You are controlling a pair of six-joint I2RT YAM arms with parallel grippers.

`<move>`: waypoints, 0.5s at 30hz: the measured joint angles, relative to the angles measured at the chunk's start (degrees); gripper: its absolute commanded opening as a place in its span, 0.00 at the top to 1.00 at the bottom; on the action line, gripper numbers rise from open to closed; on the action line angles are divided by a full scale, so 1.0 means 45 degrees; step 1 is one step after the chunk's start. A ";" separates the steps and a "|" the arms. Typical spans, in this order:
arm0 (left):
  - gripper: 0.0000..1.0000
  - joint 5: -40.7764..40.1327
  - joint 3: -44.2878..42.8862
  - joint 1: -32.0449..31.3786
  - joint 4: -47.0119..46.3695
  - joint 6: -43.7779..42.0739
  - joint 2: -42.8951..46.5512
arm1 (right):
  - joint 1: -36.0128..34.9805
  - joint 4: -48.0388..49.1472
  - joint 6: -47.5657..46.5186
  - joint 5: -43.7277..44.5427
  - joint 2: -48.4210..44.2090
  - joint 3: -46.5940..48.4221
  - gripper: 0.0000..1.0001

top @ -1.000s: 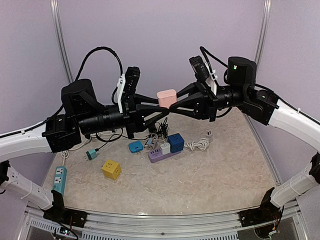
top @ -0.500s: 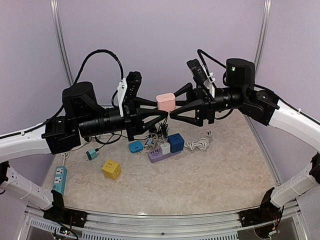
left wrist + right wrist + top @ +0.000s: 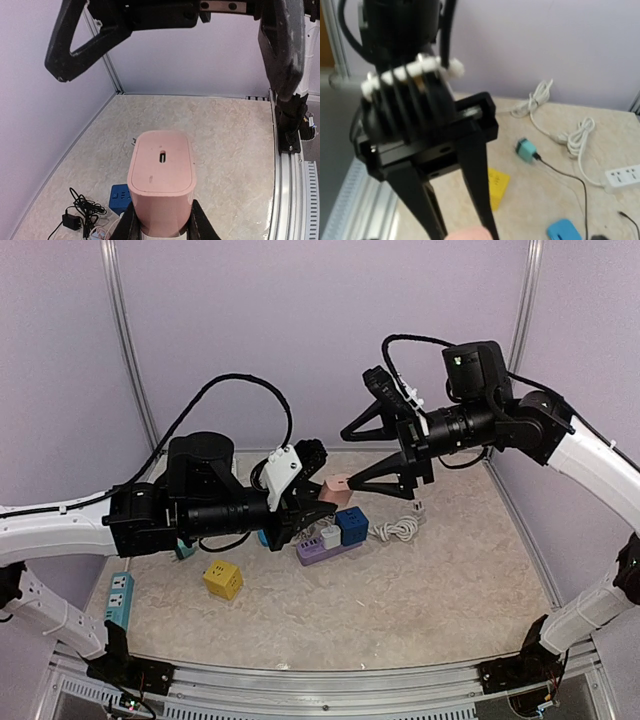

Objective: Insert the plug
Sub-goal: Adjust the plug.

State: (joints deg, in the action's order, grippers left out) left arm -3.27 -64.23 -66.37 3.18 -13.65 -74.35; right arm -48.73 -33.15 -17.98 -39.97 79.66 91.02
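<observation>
The pink plug block is clamped between the fingers of my left gripper, high over the table. In the left wrist view the pink plug fills the lower centre with a slot on its face, and the left gripper is shut on its sides. My right gripper hangs open above and to the right of the plug, touching nothing. Its fingers spread across the top of the left wrist view. The right wrist view shows the left gripper's fingers running down to the pink plug.
A blue cube adapter and a small white adapter sit on the purple strip. A yellow cube socket, a teal power strip, a coiled white cable, a white plug and black cords lie around it.
The right gripper has opened, let go of the pink plug and moved down a little. The left arm has carried the plug down toward the purple strip.
</observation>
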 measured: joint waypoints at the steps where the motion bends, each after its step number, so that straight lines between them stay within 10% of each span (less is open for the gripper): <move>1: 1.00 -0.0092 0.0000 0.0000 0.0126 -0.0097 -0.0097 | -0.0024 -0.0520 -0.0393 0.0117 0.0228 0.0345 0.08; 15: 1.00 -0.0374 0.0000 0.0005 0.0461 -0.0364 -0.0471 | -0.0486 -0.2375 -0.1559 0.1088 0.1457 0.0588 0.59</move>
State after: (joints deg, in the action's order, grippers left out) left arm -4.95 -64.23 -66.35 5.26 -15.29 -76.47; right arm -50.92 -43.83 -24.99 -35.07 86.21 93.67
